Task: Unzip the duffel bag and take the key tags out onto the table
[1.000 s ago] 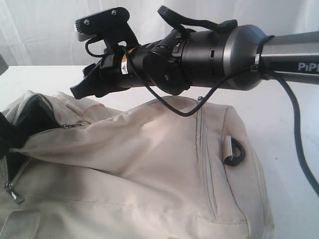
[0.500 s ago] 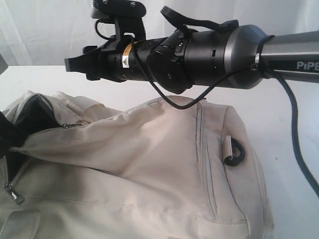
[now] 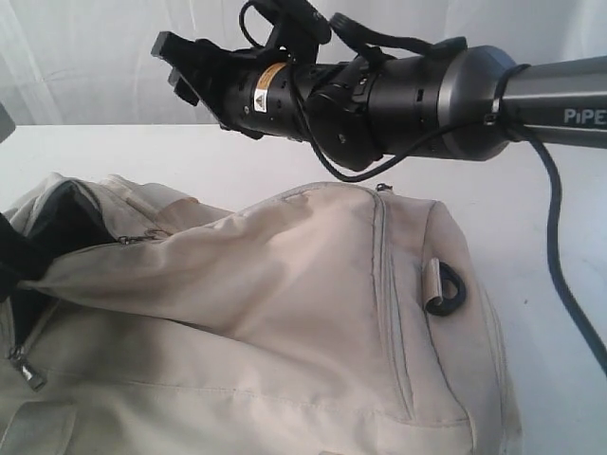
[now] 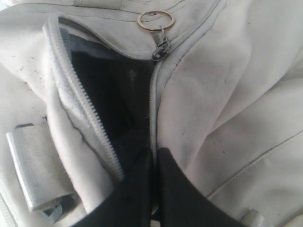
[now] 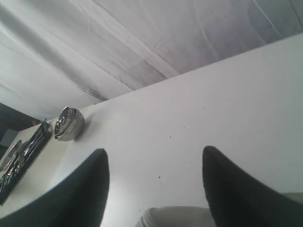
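Lift is the change here: over the past second the right arm (image 3: 427,90) has risen from just above the duffel bag (image 3: 285,313) and rolled at the wrist. The right jaws now hang well clear of the fabric, above the far left part of the bag and pointing left. They stand spread with nothing between them; beyond them the right wrist view shows bare desk (image 5: 199,109), the bag's edge at the bottom, and a small silvery round object (image 5: 69,124) and a dark tray of metal things further off.

The bag itself has not shifted. It lies slumped across the near side of the desk, with its black D-ring (image 3: 446,289) on the right. Its main zip is parted at the left end, where the dark lining (image 4: 113,94) shows through the gap. The ring pull (image 4: 156,21) lies just past the end of that gap.

The left jaws are pressed together right at the edge of the opening, against the zipper teeth (image 4: 87,109). Whether they pinch a fold of fabric I cannot tell.

The key tags show in no view, so they are most likely still inside. The unzipping looks largely done and the retrieval not yet begun. The raised, spread right jaws seem to be lining up for a reach into the gap.
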### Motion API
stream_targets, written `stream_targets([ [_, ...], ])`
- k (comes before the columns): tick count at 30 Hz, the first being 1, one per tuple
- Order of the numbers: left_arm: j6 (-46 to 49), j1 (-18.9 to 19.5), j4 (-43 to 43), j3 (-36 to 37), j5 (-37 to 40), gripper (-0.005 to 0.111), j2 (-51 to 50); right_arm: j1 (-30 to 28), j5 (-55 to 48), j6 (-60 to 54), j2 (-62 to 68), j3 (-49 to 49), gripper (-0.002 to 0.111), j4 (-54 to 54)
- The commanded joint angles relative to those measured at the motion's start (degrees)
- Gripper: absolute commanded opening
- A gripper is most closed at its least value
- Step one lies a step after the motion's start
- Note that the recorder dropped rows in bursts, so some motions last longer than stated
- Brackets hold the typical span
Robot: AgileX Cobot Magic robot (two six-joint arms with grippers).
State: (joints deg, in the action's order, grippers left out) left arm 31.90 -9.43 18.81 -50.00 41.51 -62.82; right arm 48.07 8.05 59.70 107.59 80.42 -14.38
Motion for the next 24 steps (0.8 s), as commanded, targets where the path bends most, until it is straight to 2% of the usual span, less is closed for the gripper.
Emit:
stream_targets([
  [1,-0.16,0.18,-0.42,0.31,2.5,0.0,0.8,1.23,-0.99,8.5,-0.03,0.18,0.055,-4.28],
  [9,-0.16,0.18,-0.42,0.31,2.61,0.0,0.8,9.77,-2.25,15.52,-0.03,0.18,0.055,-7.19],
  [13,-0.16,0.18,-0.42,0.31,2.75,0.0,0.8,11.49,-14.59,15.2,-0.03,0.18,0.055,-6.51],
  [17,-0.16,0.18,-0.42,0.31,2.86,0.0,0.8,11.77,-19.15,12.4,-0.03,0.18,0.055,2.76],
  [21,-0.16,0.18,-0.42,0.31,2.86,0.0,0.8,12.53,-21.41,1.53,-0.03,0.18,0.055,15.84],
  [24,-0.16,0.18,-0.42,0.31,2.86,0.0,0.8,12.53,-27.48,-6.41,-0.03,0.18,0.055,24.62],
])
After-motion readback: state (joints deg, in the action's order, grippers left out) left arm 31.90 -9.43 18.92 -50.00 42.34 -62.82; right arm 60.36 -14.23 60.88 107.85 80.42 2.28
